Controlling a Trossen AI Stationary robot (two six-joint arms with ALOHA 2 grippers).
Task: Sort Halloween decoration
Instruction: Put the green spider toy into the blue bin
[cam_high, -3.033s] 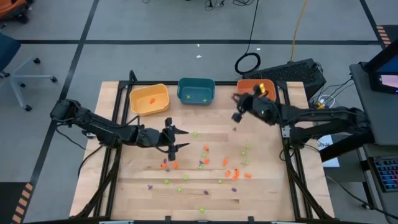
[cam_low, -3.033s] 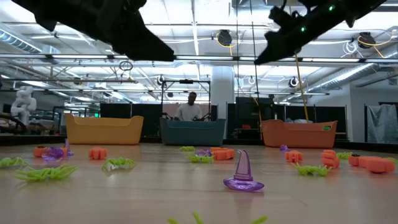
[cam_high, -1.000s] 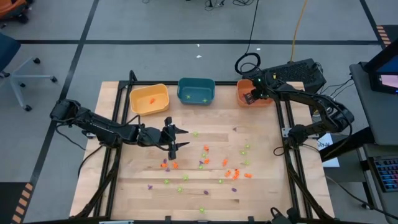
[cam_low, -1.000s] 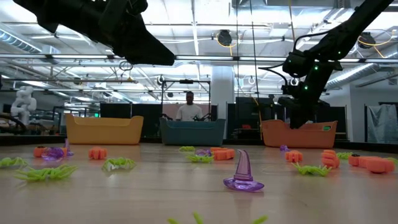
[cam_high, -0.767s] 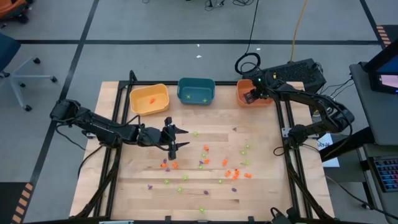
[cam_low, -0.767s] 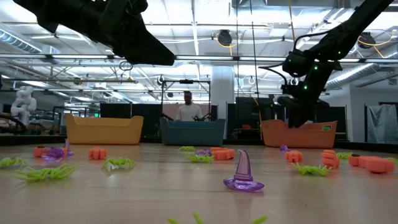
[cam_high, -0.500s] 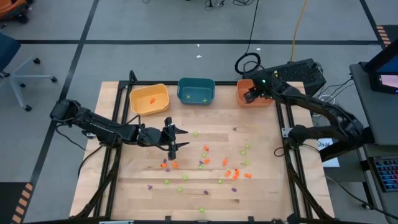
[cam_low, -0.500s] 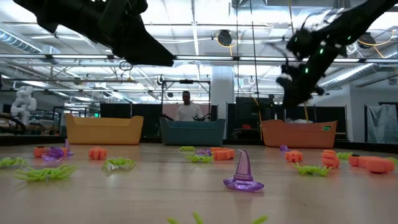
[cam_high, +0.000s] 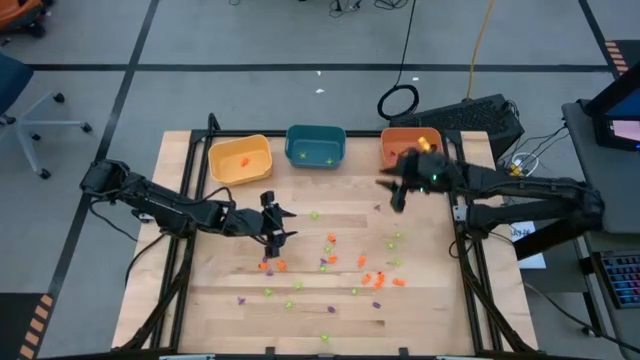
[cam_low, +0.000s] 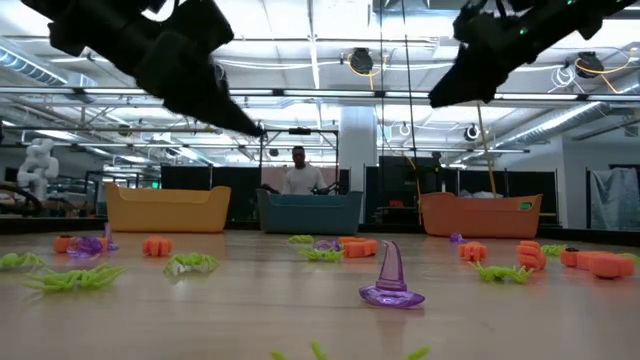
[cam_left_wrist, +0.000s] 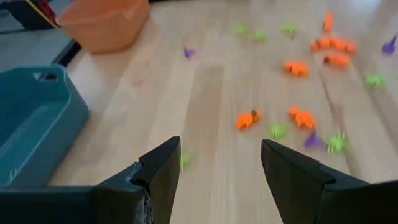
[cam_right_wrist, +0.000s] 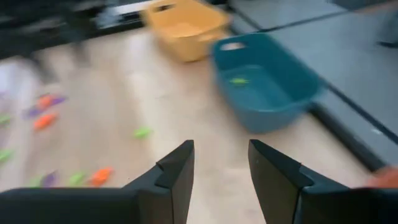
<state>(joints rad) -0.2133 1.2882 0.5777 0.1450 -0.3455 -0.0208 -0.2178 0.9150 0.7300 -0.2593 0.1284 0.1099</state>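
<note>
The Halloween decoration is a scatter of tiny orange, green and purple trinkets across the middle and near part of the wooden table. A purple witch hat stands on its brim. My left gripper hangs open above the table's left middle, pointing toward the trinkets, with nothing between its fingers. An orange trinket lies ahead of it. My right gripper hangs open and empty above the table, just near of the orange bin.
Three bins stand along the far edge: yellow with an orange trinket inside, teal with green ones, and the orange bin at the right. A dark computer case lies beyond the far right corner. A person stands behind the table.
My right gripper has swung up out of the orange bin and toward the table's near and left side, and now hangs over bare wood. My left gripper has tipped its fingers down a little and stayed open.
</note>
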